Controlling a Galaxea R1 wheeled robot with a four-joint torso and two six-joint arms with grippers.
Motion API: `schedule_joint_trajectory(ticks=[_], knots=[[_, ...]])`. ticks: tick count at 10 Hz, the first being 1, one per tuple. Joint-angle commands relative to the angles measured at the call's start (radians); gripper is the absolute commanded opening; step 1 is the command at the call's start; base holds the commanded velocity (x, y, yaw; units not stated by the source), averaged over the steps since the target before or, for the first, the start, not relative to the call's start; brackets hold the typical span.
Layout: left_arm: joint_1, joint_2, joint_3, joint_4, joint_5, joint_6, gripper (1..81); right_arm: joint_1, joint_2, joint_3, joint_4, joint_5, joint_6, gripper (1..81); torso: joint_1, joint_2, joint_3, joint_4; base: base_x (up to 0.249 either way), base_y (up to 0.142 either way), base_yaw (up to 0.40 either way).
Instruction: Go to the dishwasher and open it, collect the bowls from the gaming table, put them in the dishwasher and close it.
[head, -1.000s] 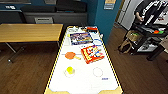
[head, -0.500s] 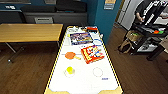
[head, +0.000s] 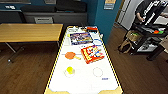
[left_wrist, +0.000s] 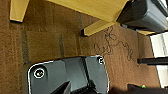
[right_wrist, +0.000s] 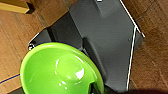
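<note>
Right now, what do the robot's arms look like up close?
Dark grey and smooth. The left wrist plate has rounded corners, a pale rim and shiny round fittings. The right wrist plate is dark grey too, with a thin white line along its edge.

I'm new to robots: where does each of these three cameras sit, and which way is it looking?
Head view: high on the robot, looking forward and down the gaming table with its game boxes; a person stands far right.
Left wrist view: on the left arm, facing the brown floor and yellow table legs; the robot's dark plate shows.
Right wrist view: on the right arm, facing a green bowl against the dark plate.
Shared: both wrist views show brown floor.
</note>
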Motion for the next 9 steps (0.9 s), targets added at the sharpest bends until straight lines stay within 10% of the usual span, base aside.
schedule_joint_trajectory(ticks=[1, 9], knots=[[-0.224, -0.129, 0.162, -0.108, 0.133, -0.034, 81.1, 0.026, -0.011, -0.004, -0.025, -0.072, -0.004, 1.0, 0.000, 0.000, 0.000, 0.000, 0.000, 0.000, 0.000], [-0.755, -0.127, 0.228, -0.380, 0.459, -0.059, 81.1, 0.042, 0.008, -0.009, -0.020, -0.073, -0.003, 1.0, 0.000, 0.000, 0.000, 0.000, 0.000, 0.000, 0.000]])
